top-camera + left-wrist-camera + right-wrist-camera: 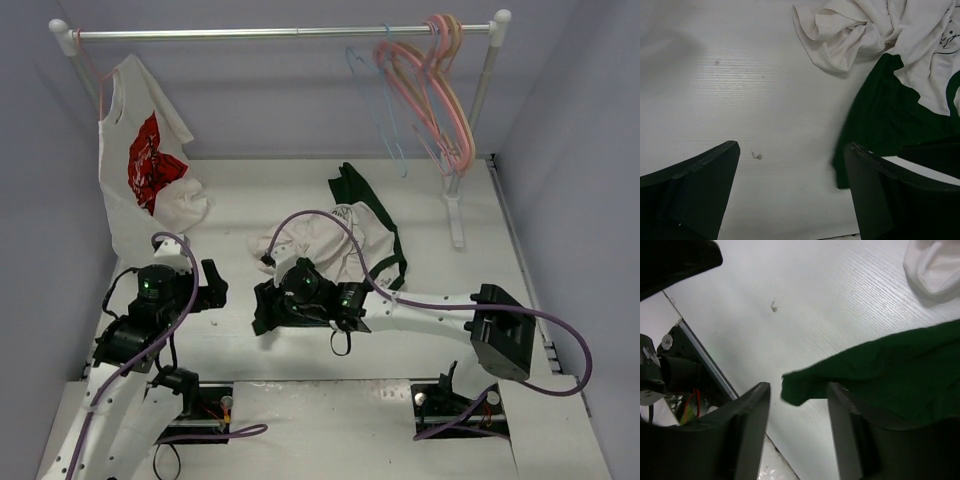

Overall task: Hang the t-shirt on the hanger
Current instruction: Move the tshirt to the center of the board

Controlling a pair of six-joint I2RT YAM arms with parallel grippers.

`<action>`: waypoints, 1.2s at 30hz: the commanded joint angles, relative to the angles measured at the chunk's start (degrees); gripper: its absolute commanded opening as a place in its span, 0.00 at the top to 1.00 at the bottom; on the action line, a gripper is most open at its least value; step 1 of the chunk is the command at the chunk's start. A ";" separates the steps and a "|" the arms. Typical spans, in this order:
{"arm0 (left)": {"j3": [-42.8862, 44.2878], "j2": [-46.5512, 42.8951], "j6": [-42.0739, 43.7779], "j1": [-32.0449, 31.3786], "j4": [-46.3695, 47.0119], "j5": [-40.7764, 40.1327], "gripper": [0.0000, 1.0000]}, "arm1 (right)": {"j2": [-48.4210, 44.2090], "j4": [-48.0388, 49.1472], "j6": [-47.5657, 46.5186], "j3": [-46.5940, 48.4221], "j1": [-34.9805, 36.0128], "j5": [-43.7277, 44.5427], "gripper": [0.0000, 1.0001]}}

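Observation:
The t-shirt (340,235) lies crumpled on the mid table, white with dark green sleeves. The light-blue hanger (372,95) hangs on the rail at the back right. My right gripper (272,303) reaches left across the table, well above it at the shirt's near-left edge. In the right wrist view it (798,388) is open, and the tip of a green sleeve (880,375) is dropping from between its fingers. My left gripper (212,285) is open and empty over bare table (792,146), left of the green sleeve (880,115) and the white cloth (850,35).
A white shirt with a red graphic (140,170) hangs at the rail's left end. Several pink hangers (440,100) hang right of the blue one. The rail's right post (470,130) stands on the table. Grey walls close in three sides.

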 commanded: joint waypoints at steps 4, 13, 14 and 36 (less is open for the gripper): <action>5.06 -2.26 -3.00 -0.33 -2.20 -0.49 0.13 | -4.51 -3.47 -6.67 4.23 -1.17 9.30 0.30; -3.10 7.48 -13.63 -0.94 7.19 7.60 0.21 | -21.39 -14.97 -8.08 -7.01 -15.83 13.11 0.24; -3.89 8.54 -14.60 -1.29 8.50 7.51 0.23 | -23.57 -15.61 -8.08 -8.06 -19.33 12.24 0.24; -5.84 40.55 -23.66 -12.81 26.45 -4.97 0.82 | -29.83 -15.35 -7.56 -17.13 -34.92 3.53 0.22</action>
